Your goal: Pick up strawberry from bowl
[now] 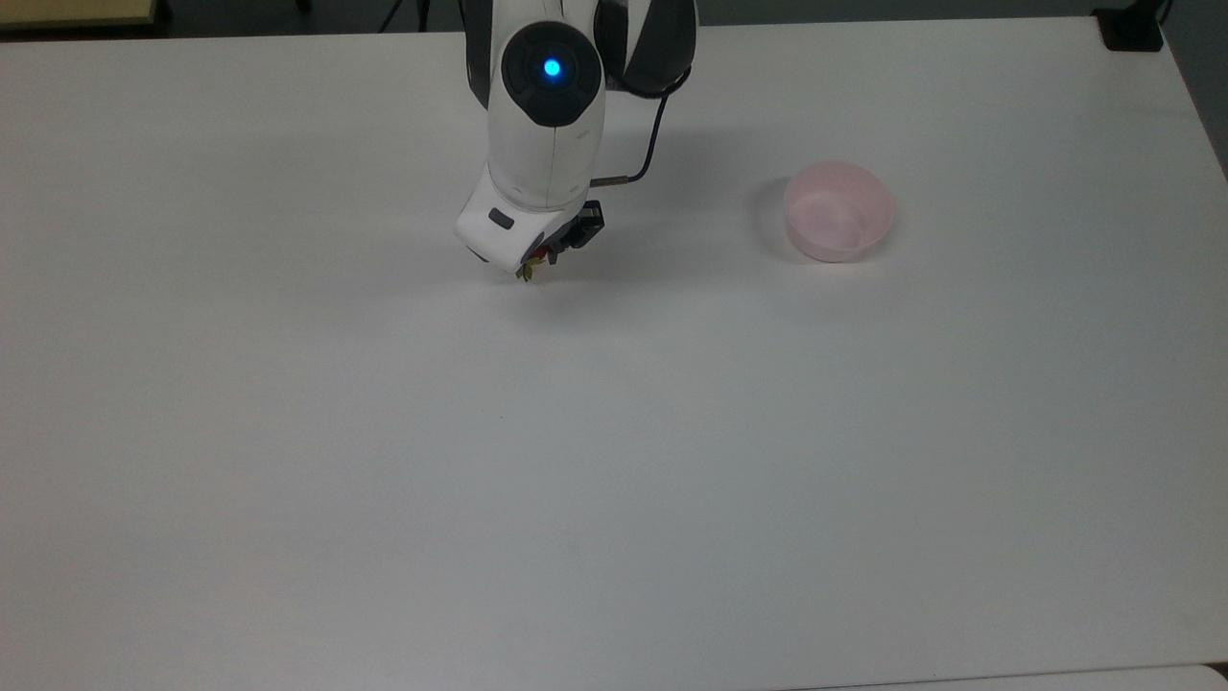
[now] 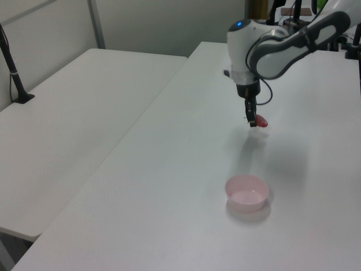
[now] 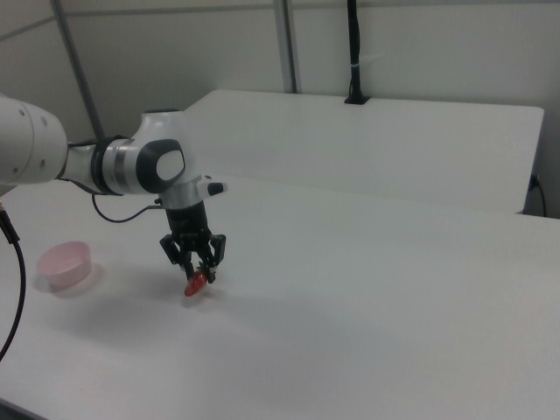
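Bowl: we saw the pink bowl point(image 2: 246, 192) standing on the white desk point(image 2: 169, 186), nothing inside it.
Strawberry: we found the strawberry point(image 3: 197, 283) well apart from the bowl, held above the desk.
Gripper: we saw the gripper point(image 3: 199, 270) pointing down, its fingers clamped on the strawberry.

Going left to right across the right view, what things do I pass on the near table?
Bowl → gripper, shut on the strawberry.
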Controlling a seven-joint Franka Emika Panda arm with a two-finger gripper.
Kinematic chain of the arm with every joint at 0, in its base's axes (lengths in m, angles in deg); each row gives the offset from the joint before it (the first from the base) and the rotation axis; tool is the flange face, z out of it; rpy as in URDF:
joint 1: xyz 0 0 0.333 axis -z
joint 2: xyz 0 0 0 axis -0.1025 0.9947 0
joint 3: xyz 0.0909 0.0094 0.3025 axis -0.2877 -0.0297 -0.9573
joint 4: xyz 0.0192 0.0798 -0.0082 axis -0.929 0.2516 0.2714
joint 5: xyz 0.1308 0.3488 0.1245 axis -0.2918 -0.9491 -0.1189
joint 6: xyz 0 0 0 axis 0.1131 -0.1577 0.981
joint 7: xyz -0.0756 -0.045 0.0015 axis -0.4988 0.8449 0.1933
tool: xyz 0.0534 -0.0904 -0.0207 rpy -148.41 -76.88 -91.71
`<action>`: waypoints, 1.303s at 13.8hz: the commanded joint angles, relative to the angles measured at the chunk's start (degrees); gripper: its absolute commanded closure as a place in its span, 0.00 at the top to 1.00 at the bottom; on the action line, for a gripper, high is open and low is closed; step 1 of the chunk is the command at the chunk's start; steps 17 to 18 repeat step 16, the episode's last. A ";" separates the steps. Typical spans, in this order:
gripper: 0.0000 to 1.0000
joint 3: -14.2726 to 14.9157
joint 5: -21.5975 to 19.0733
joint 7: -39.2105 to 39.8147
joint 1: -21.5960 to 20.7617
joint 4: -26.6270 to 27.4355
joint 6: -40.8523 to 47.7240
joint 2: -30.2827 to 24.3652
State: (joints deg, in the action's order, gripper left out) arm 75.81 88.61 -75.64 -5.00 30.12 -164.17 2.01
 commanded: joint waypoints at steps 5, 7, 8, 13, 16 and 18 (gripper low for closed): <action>1.00 0.92 1.01 -11.59 1.38 -1.32 1.53 -6.06; 1.00 0.39 1.01 -11.60 3.23 -3.69 6.37 -8.79; 1.00 0.04 0.92 -11.69 4.63 -4.14 8.22 -10.54; 1.00 -6.10 0.31 -11.69 12.98 -4.14 14.47 -20.48; 1.00 -5.85 0.22 -11.43 14.04 -7.12 14.21 -19.70; 1.00 -5.85 0.22 -11.43 14.04 -7.12 14.21 -19.70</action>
